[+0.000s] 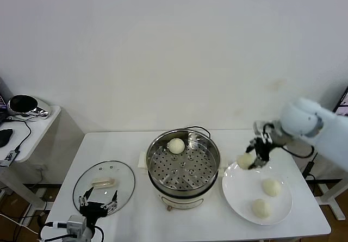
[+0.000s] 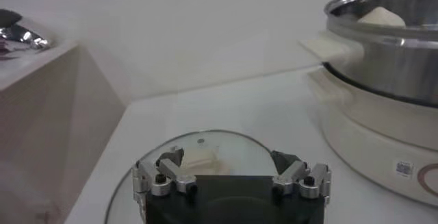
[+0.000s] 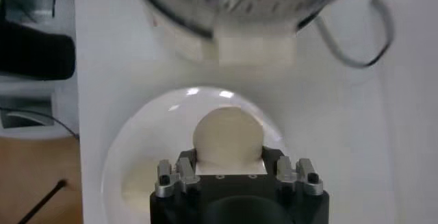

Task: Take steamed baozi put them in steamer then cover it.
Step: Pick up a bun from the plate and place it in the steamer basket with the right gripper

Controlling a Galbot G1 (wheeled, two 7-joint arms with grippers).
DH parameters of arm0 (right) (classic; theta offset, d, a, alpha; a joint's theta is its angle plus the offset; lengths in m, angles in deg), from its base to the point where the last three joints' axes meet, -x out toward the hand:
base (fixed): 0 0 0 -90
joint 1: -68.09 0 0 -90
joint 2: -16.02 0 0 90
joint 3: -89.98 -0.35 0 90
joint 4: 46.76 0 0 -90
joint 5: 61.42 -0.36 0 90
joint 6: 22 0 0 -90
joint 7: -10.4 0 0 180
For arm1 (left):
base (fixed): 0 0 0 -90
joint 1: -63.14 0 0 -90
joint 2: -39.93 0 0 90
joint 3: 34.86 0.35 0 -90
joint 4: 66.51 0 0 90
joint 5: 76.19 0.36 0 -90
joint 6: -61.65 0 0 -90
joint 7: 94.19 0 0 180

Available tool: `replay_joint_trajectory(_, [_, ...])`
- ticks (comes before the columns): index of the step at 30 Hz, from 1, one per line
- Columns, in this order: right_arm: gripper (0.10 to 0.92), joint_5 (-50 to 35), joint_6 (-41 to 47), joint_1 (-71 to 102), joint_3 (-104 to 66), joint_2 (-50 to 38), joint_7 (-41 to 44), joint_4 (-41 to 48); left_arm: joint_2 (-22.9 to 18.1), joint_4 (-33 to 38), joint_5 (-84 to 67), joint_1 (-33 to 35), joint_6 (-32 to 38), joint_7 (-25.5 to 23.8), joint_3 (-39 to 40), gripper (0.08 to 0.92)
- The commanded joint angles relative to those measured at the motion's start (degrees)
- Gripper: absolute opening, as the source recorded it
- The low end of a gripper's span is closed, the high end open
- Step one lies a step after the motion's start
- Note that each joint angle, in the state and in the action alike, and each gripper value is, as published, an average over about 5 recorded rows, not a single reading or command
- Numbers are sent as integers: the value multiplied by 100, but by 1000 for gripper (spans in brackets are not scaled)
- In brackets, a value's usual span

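Resting baozi (image 3: 228,135) between right pincer (image 3: 230,168) fingers

bare lab: white table (image 1: 136,144), blank wall (image 1: 174,46)

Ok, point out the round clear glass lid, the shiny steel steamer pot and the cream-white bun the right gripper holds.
round clear glass lid (image 1: 120,180): head view, bare glass right of its handle.
shiny steel steamer pot (image 1: 213,147): head view, right rim.
cream-white bun in the right gripper (image 3: 228,136): right wrist view, its rounded top.

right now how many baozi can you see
4: one in the steamer at, one held in the right hand at, two on the plate at and.
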Motion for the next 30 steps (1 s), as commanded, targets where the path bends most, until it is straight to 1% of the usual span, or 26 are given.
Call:
replay_joint_trajectory(1, [594,-1572,429,-2012,1321,1417,22,113,0,110,-37,25,-23,-22,-80,823])
replay_joint_trajectory(8, [594,-1665,565,-1646,1251,2490,-150,586,-77,80,-33,18,-17,-29,-115,823])
replay_joint_trajectory(12, [594,-1575,591,-1287,1122,3106,-230,1014,-126,181,-53,57,-27,-59,-131,823])
replay_joint_trajectory(17, [594,-1430,595,-860,967,3658,-266,1469,-181,211,-34,72,-24,-62,-88,823])
replay_joint_trajectory(22, [594,-1314,604,-594,872,3946,-285,1758,-187,283,-58,65,-30,-74,-79,823])
replay_joint_trajectory(30, [594,-1185,614,-299,897,4181,-305,1908,-190,247,-105,38,-27,-56,-96,823])
